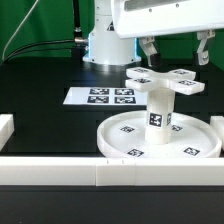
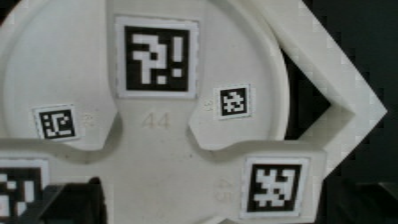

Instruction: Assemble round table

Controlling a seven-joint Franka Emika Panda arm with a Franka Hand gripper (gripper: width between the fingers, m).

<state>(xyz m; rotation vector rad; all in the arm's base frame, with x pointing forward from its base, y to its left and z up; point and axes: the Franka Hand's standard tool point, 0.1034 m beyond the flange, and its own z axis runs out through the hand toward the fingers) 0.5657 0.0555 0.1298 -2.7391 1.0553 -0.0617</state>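
Observation:
The large rimmed round disc [image 1: 122, 140] lies flat on the black table at the exterior view's right. The short thick cylinder [image 1: 159, 108] stands upright on its central hub. The cross-shaped piece [image 1: 166, 82] sits flat on top of the cylinder. My gripper [image 1: 176, 57] hangs just above the cross-shaped piece, open and empty, with a finger on either side. In the wrist view the cross-shaped piece [image 2: 169, 120] with its tags fills the picture. My gripper [image 2: 214, 208] shows only as dark finger edges at the two corners, spread wide.
The marker board [image 1: 105, 97] lies flat on the table behind the disc. Long white border rails run along the front [image 1: 90, 172] and the exterior view's left [image 1: 6, 128]. The robot's base [image 1: 106, 42] stands at the back.

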